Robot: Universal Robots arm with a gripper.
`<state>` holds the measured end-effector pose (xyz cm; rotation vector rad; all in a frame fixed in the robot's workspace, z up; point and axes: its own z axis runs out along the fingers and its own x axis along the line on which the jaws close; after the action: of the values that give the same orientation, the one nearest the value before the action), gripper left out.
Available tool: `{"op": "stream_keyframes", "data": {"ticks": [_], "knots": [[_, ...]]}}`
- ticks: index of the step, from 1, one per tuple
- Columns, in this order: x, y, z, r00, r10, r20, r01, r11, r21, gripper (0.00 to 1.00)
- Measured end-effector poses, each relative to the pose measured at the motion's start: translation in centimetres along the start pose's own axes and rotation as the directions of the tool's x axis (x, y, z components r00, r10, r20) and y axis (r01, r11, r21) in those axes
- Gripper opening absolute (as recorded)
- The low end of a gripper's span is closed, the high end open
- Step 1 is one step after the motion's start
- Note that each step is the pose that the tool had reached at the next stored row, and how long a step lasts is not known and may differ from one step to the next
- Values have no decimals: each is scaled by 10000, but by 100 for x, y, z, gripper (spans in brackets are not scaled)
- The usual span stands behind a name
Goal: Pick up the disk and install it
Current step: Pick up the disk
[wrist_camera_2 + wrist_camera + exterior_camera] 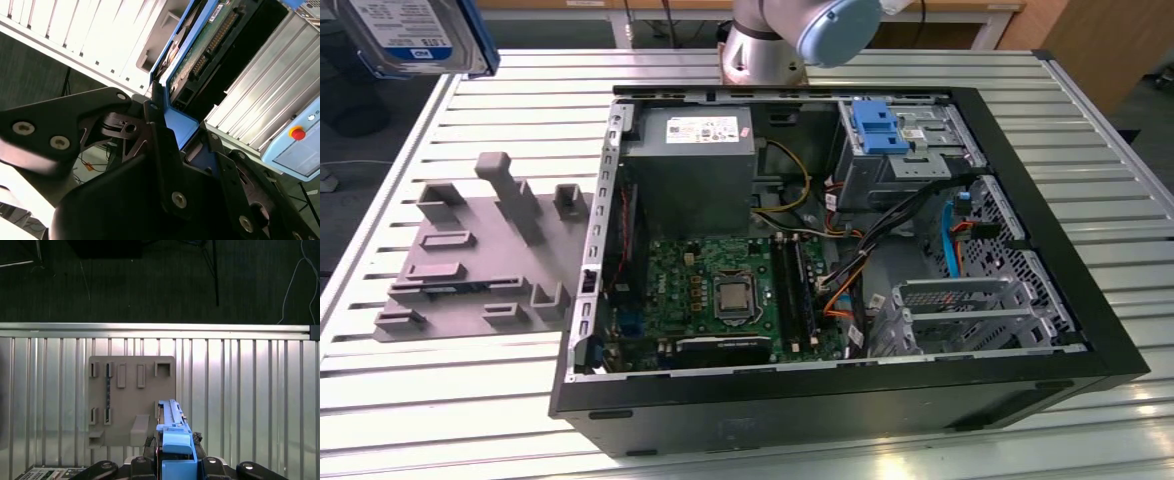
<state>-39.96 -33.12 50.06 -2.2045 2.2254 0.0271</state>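
The gripper (175, 447) is clenched on the disk (408, 32) by its blue bracket. It is held above the grey fixture plate (460, 255), which lies beside the open computer case (1067, 300).

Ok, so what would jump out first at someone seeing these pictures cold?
The open computer case dominates the slatted table, its green motherboard laid bare. At the exterior view's upper left, the disk hangs in the air. In the first wrist view the claw is shut on it, above the grey fixture plate.
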Motion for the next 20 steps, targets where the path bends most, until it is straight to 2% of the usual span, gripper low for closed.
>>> {"op": "stream_keyframes", "data": {"ticks": [8,16,20], "knots": [[115,-12,-3,10000,27,-1,-27,10000,0,36],[118,-13,-2,10000,28,0,-28,10000,1,36],[118,-58,-3,10000,27,0,-27,10000,0,36]]}}
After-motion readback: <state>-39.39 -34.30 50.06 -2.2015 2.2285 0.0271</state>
